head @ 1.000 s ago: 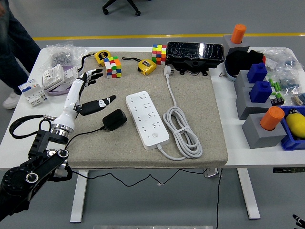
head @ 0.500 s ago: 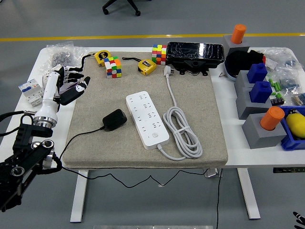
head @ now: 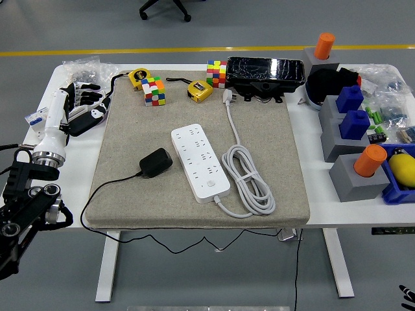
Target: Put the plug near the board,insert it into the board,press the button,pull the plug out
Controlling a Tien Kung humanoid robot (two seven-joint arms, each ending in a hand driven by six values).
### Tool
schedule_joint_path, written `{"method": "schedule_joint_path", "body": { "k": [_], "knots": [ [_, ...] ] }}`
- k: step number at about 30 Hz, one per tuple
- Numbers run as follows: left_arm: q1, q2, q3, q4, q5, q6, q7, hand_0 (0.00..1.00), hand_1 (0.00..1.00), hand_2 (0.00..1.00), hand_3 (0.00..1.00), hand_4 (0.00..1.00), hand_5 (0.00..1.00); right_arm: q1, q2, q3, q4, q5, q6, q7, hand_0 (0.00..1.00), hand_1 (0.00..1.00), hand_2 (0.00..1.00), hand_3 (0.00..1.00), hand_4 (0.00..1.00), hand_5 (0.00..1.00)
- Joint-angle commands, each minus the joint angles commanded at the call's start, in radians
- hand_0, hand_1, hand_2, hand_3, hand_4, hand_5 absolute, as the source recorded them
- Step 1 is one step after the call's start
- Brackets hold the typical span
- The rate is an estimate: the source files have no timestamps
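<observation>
Left hand: white-and-black left hand (head: pixel 81 107) hovers at the table's left edge, beside the grey fabric mat (head: pixel 130 162), fingers spread, holding nothing.
Plug: black boxy adapter plug (head: pixel 155 162) lies on the mat, just left of the board, not touching.
Board: white rectangular power strip (head: pixel 200 162), its white cable (head: pixel 248 178) coiled right.

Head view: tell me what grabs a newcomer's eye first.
The white power strip lies mid-mat, its grey cord coiled to its right, with the black plug lying loose on the mat to its left. Bright cubes sit along the mat's far edge. The left robot hand hangs open over the table's left edge, holding nothing.
</observation>
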Motion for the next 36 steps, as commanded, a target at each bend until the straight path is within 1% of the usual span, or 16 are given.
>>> {"method": "schedule_joint_path", "body": {
  "k": [3,4,13,22,29,36],
  "knots": [
    [0.010,0.006,0.000,-0.008,0.000,-0.008,0.000,0.558,0.555,0.518,0.555,0.728,0.185,0.002,-0.001,-0.003,0.000,0.002,0.000,0.001,0.532,0.628,0.609,0.546,0.883,0.408],
    [0.012,0.007,0.002,-0.008,0.001,-0.009,0.001,0.553,0.540,0.513,0.553,0.726,0.185,0.002,0.000,-0.003,-0.001,0.001,0.001,0.000,0.531,0.628,0.610,0.546,0.883,0.409],
    [0.008,0.023,0.027,-0.019,0.010,-0.019,0.004,0.548,0.535,0.514,0.555,0.724,0.184,-0.005,0.000,0.006,0.000,-0.001,0.001,-0.002,0.531,0.628,0.613,0.548,0.884,0.411],
    [0.014,0.037,0.055,-0.030,0.023,-0.024,0.008,0.545,0.535,0.512,0.555,0.720,0.183,-0.018,0.009,0.000,-0.007,0.009,0.000,-0.001,0.531,0.629,0.615,0.547,0.884,0.411],
    [0.025,0.036,0.077,-0.029,0.034,-0.035,0.019,0.541,0.532,0.512,0.557,0.719,0.182,-0.042,0.019,-0.006,-0.016,0.001,-0.003,-0.016,0.530,0.628,0.616,0.548,0.884,0.411],
    [0.043,0.036,0.082,-0.030,0.044,-0.042,0.024,0.541,0.524,0.512,0.558,0.717,0.182,-0.054,0.017,-0.022,-0.013,0.009,-0.003,-0.019,0.529,0.629,0.616,0.548,0.884,0.411]
  ]
}}
